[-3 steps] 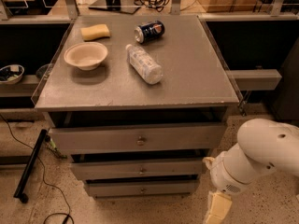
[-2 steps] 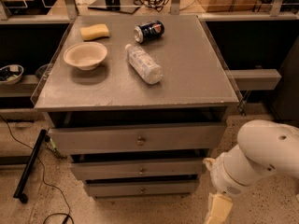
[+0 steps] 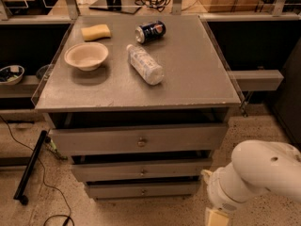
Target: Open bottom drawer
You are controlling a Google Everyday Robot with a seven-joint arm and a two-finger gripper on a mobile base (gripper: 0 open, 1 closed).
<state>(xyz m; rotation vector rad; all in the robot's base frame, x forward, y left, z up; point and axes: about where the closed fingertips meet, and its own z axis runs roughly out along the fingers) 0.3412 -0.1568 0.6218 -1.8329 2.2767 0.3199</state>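
Gripper low at bottom-right corner, mostly cut off by frame edge below white arm; wide open. Just left of it, apart, bottom drawer: lowest of 3 grey fronts, near floor, knob tiny & dim. Gaps btwn fronts lost in shadow. Up on cabinet top: bowl, sponge, can, bottle lying flat.
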